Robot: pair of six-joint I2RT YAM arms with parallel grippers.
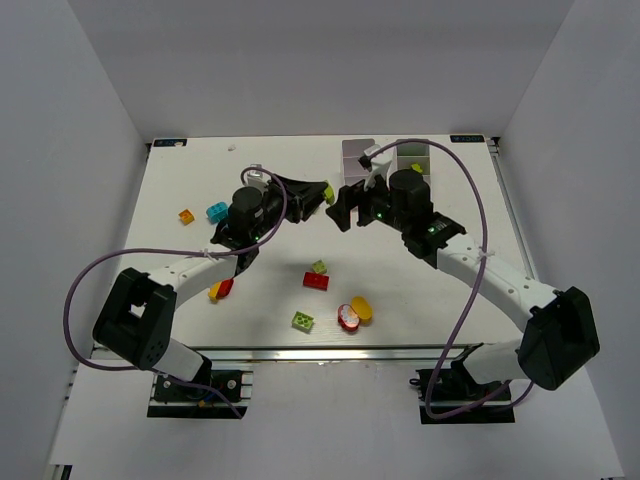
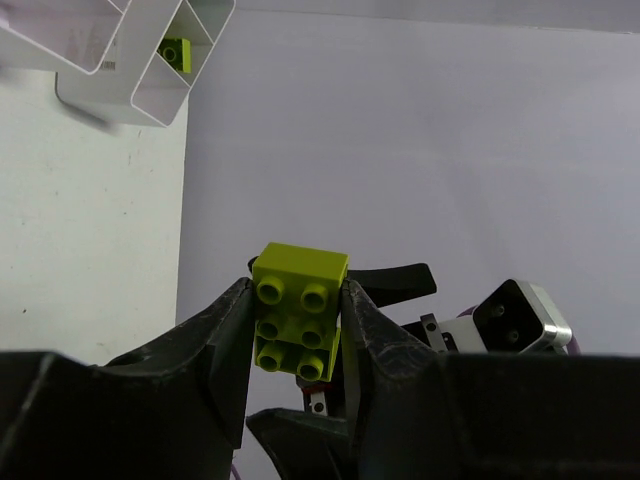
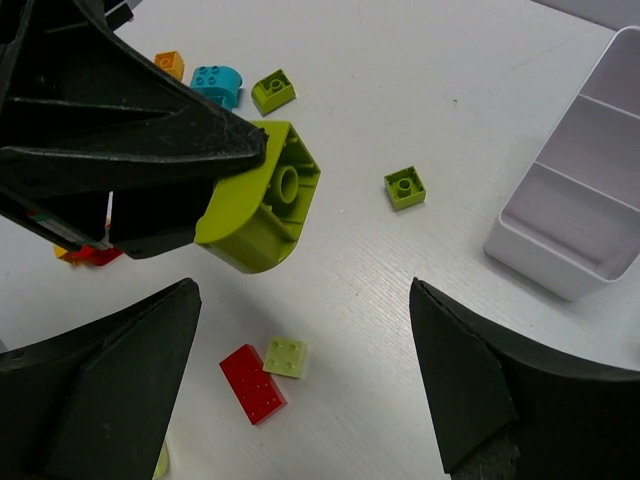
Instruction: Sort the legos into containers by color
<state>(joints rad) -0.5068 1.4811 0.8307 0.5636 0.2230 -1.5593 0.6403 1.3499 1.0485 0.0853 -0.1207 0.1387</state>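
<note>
My left gripper is shut on a lime lego and holds it off the table, studs toward the camera. From above, this lime lego hangs just left of my right gripper. In the right wrist view the held lime lego shows its hollow underside between the left gripper's black fingers. My right gripper stands open and empty, facing it. The white containers stand at the back behind the right arm. One compartment holds a lime lego.
Loose legos lie on the table: orange, cyan, red, lime, yellow and a red and yellow pair. A small lime lego lies near the container's wall.
</note>
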